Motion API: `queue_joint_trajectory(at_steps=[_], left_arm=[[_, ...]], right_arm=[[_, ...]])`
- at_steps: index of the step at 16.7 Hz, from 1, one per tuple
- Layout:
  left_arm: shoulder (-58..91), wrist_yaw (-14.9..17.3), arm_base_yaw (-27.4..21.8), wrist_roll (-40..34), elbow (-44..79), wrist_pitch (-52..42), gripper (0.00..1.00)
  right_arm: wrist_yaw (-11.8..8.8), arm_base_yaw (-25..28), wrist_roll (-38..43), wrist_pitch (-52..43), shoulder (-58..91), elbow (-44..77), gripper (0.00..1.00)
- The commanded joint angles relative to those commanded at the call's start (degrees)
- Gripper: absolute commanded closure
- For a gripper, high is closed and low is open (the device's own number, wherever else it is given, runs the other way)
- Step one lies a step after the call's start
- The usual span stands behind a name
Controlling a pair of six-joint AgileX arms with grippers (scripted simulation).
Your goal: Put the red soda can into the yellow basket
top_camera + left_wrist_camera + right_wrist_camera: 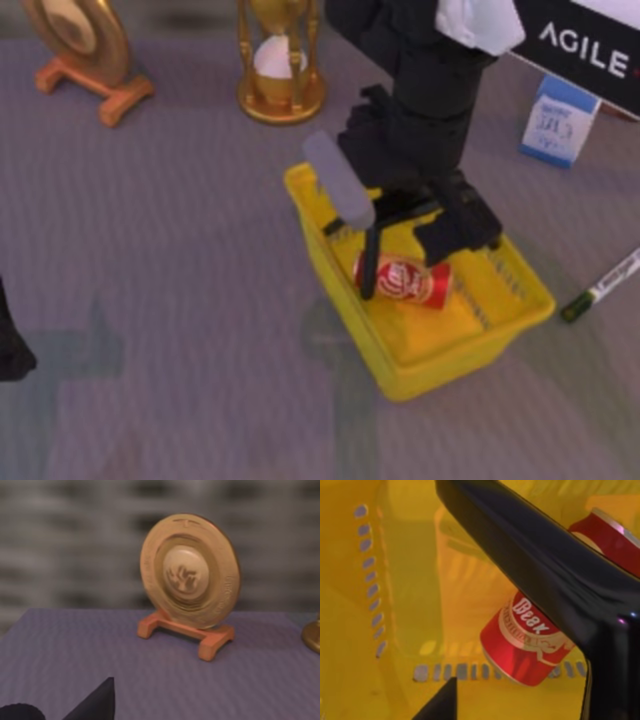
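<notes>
**Desk:** Where's the red soda can point(405, 281) right now?

**Me:** Lying on its side inside the yellow basket point(322, 222), on the floor of it, roughly mid-basket. From my right wrist camera the can point(532, 640) sits against the slotted wall of the basket point(355, 605).

**Desk:** Is your right pincer point(455, 228) gripping it?

**Me:** I judge not. The pincer is above the basket, over the can, and 1 dark finger point(545, 565) crosses in front of the can with the other finger's tip apart from it. I read the pincer as wide, holding nothing.

**Desk:** So which step are we at?

**Me:** Release looks done; what is left is the retreat. The next move calls for a straight lift of the right arm out of the basket, keeping the fingers off the black handle point(372, 255) and the rim, so the basket isn't dragged.

**Desk:** Left arm?

**Me:** Parked far from the basket, at the table's left edge point(12, 345). Its wrist camera faces a gold plate on a stand point(190, 577); I can't tell its pincer state.
</notes>
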Motion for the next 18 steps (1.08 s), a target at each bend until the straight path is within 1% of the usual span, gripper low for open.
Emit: queue_joint_trajectory(at_steps=[9,10,18], left_arm=[[0.0,0.0,0.0,0.0,0.0,0.0,0.00],[0.0,0.0,0.0,0.0,0.0,0.0,0.00],[0.0,0.0,0.0,0.0,0.0,0.0,0.00]], right_arm=[[0.0,0.0,0.0,0.0,0.0,0.0,0.98],[0.0,0.0,0.0,0.0,0.0,0.0,1.00],[0.0,0.0,0.0,0.0,0.0,0.0,1.00]])
